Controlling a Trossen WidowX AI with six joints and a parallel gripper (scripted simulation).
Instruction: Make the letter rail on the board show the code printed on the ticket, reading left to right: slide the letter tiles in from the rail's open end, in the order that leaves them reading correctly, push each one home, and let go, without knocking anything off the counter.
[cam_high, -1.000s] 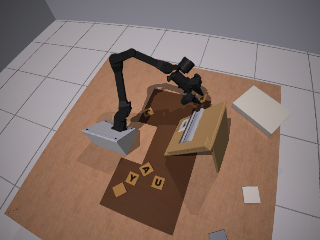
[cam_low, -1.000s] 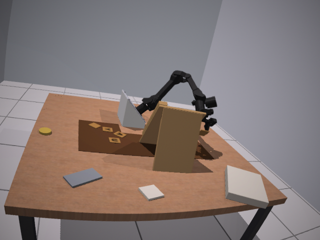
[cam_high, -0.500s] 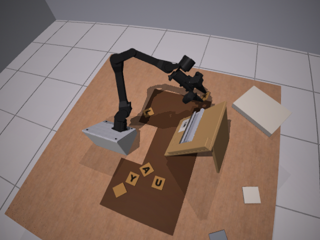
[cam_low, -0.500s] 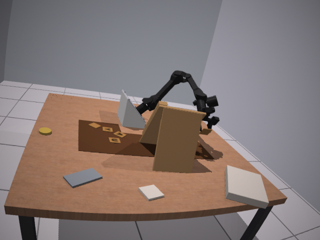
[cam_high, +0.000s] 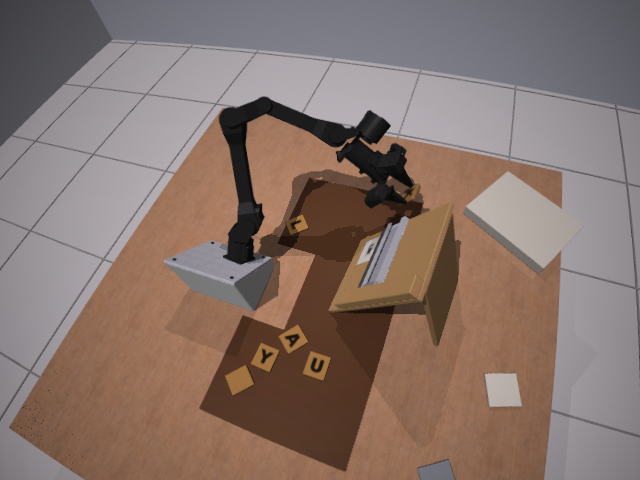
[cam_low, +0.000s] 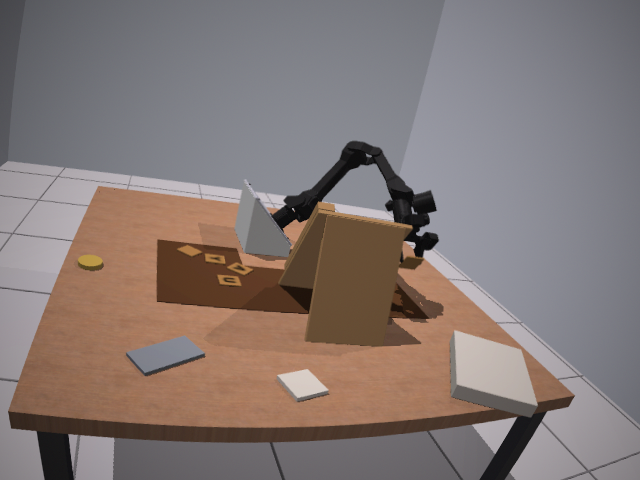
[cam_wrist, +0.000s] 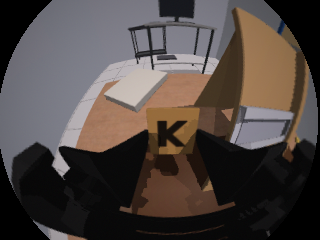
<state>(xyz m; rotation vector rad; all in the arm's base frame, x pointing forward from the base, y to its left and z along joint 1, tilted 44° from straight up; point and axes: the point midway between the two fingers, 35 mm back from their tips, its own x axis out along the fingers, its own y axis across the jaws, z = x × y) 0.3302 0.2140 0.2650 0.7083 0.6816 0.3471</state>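
The K tile (cam_wrist: 172, 132) is held between the two fingers of the gripper (cam_high: 400, 193), which is closed on the tile's sides, and it hangs in the air above the counter, just beyond the far end of the tilted board (cam_high: 413, 253). In the wrist view the letter K faces the camera, upright, with the board rising at the right. The letter rail (cam_high: 385, 250) is a pale grey strip that runs along the sloped face of the board, and the white ticket (cam_high: 368, 251) lies just left of it; its print is too small to read. The L tile (cam_high: 296, 224) rests on the dark mat (cam_high: 330, 206) to the left of the board, near the arm's grey base (cam_high: 206, 268). Nearer the camera, on the same dark mat (cam_high: 289, 413), lie the A tile (cam_high: 293, 338), the Y tile (cam_high: 265, 356), the U tile (cam_high: 316, 365) and a blank tile (cam_high: 239, 380), close together but apart. A large white slab (cam_high: 522, 219) lies far right on the counter.
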